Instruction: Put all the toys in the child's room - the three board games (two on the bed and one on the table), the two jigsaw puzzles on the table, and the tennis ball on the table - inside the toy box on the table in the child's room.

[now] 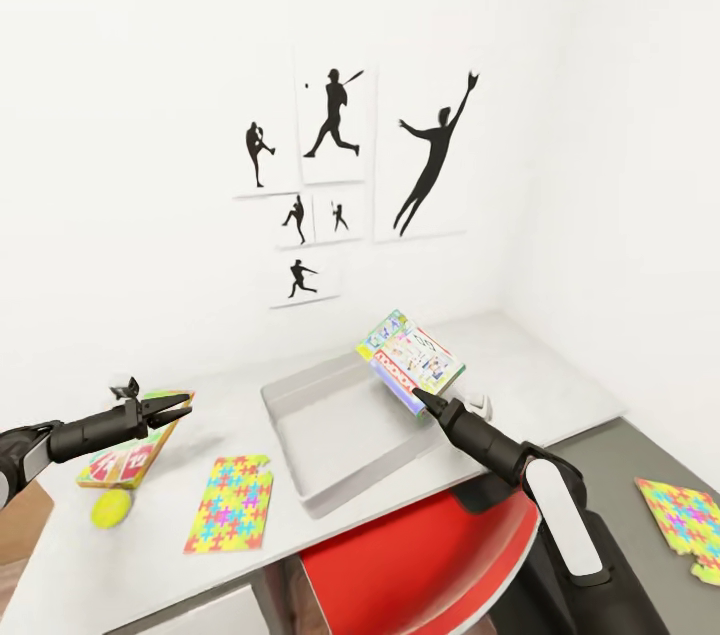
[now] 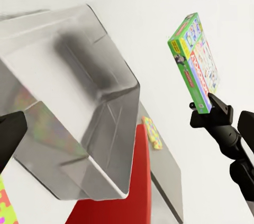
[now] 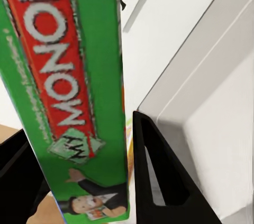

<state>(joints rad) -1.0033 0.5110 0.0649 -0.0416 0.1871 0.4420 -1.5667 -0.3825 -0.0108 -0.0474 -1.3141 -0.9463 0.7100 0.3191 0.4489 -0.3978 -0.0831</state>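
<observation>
The right arm is seen in the head view stretched forward and upward from the lower right, its black forearm angled toward the toy box [image 1: 335,435]. The right gripper [image 1: 418,396] is clamped on the lower edge of the green-edged board game [image 1: 410,358], which is held tilted in the air above the far right corner of the toy box, its white busy cover turned upward. In the right wrist view the green side of the board game, lettered MONOPOLY on a red band, is pinched between the 2 black fingers [image 3: 159,181].

The left arm is extended from the lower left, nearly level, just above the tabletop [image 1: 540,375]. The left gripper [image 1: 178,408] is spread, nothing being held between its fingers, and it hangs over the SKIP-BO board game [image 1: 125,460], which lies flat on the tabletop to the left of the toy box.

The tennis ball [image 1: 111,507] rests on the tabletop just in front of the SKIP-BO board game. 1 jigsaw puzzle [image 1: 232,502] lies flat near the tabletop's front edge, beside the toy box. A 2nd jigsaw puzzle [image 1: 690,520] lies on a darker surface at the far right. A red chair [image 1: 420,555] stands below the tabletop's front edge.
</observation>
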